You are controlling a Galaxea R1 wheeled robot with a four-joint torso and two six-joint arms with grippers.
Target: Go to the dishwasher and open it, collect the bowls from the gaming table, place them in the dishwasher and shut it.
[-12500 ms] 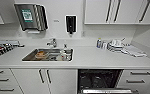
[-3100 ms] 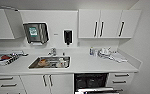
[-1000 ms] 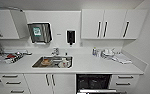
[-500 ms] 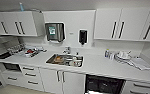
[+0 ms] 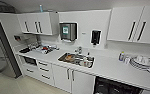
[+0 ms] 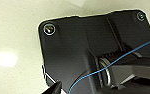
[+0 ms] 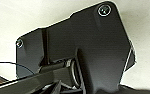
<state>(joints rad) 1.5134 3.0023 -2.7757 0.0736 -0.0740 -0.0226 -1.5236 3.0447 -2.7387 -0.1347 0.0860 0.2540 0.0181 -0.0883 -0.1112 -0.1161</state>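
One long white counter (image 5: 108, 66) runs across the head view from the far left corner toward the near right; under its right end sits the dishwasher (image 5: 116, 87), a dark opening between the white cupboard doors (image 5: 72, 80) and the picture's lower right edge; its front faces out into the room toward the camera, and its long axis lies level along the line of the counter; the interior looks dark and I cannot tell the position of its door. A steel sink (image 5: 76, 59) holding dishes is set into the counter just left of the dishwasher, above the cupboard doors; a stack of plates (image 5: 141, 62) lies on the counter above and to the right of the dishwasher; a small bottle (image 5: 121, 56) stands just beside the plates. On the wall hang a grey towel dispenser (image 5: 68, 31) and a dark soap dispenser (image 5: 95, 37); white wall cupboards (image 5: 133, 23) hang at upper right and upper left; clutter (image 5: 44, 48) lies at the counter's far left. Both wrist views look over dark robot plates at pale floor; the fingers cannot be made out, so whether either gripper is open or closed I cannot tell, nor how the dishwasher lies relative to them.
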